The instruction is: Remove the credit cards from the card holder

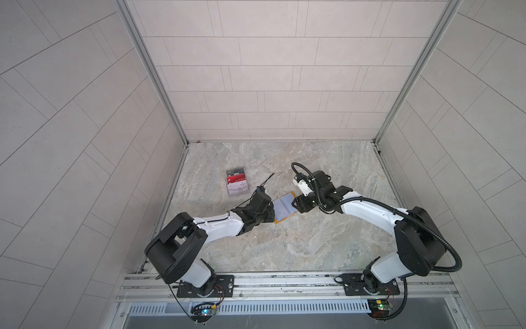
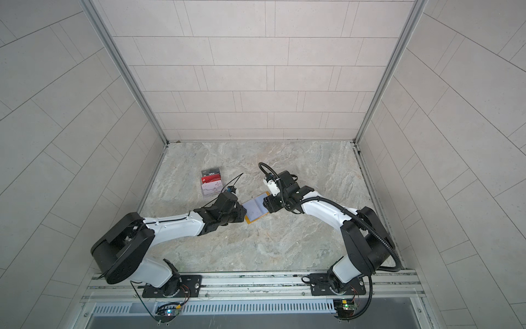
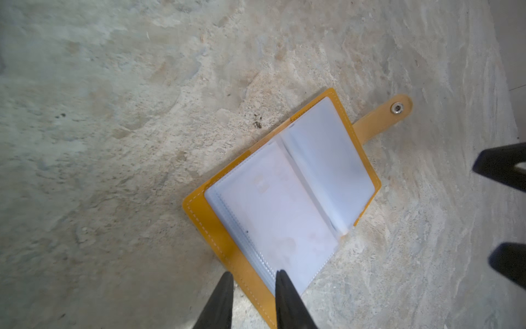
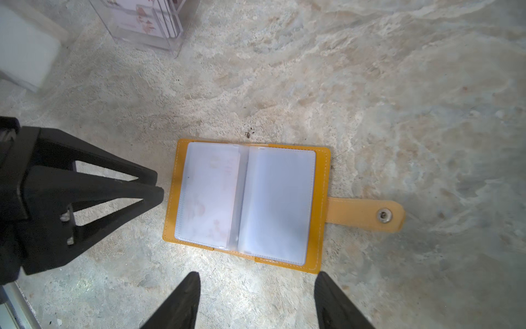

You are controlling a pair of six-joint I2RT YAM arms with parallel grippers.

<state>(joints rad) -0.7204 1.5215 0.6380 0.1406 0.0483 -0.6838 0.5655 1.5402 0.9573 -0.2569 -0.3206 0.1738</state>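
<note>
Card holder [image 1: 284, 210] lies open, flat, mid-table. Left gripper [image 3: 254, 280] narrowly parted at its cover edge; grip indeterminate. Right gripper [image 4: 256, 282] wide, empty. Only wrist views show snap tab [image 4: 367, 215]. Both top views show credit cards [image 1: 236, 179] in clear stand [image 1: 236, 195] at 10 o'clock; open table [image 1: 327, 171] at 12 o'clock.

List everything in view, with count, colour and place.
card holder: 1, mustard yellow, lying open mid-table
sleeves: count unclear, bluish-grey, inside the card holder
snap tab: 1, yellow with a metal stud, sticking out from the card holder's side
stand: 1, clear, far left of the card holder
cards: 3, dark grey, red, white, tiered in the stand
table: 1, grey-beige marble
arms: 2, white and black, either side of the card holder
left fingers: 2, black, narrowly apart at the card holder's edge
right fingers: 2, black, wide apart beside the card holder
</note>
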